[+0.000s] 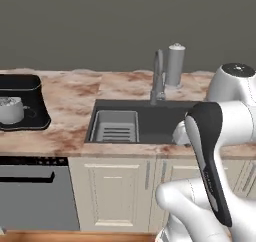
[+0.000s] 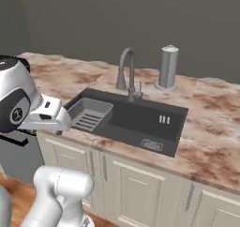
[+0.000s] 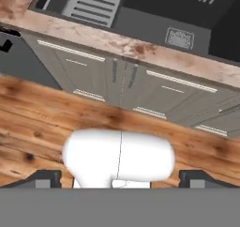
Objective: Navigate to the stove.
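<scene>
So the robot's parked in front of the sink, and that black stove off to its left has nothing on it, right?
Not quite. The stove isn't bare: a silver pot sits on it, as the left base view shows. The rest holds: the sink is straight ahead, the stove to the left.

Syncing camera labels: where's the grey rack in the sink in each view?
Left base view: grey rack left of centre, at the left end of the dark sink.
Right base view: left of centre, sink's left end.
Hand view: top edge, left of centre.
Shared landmark: the dark sink.
</scene>
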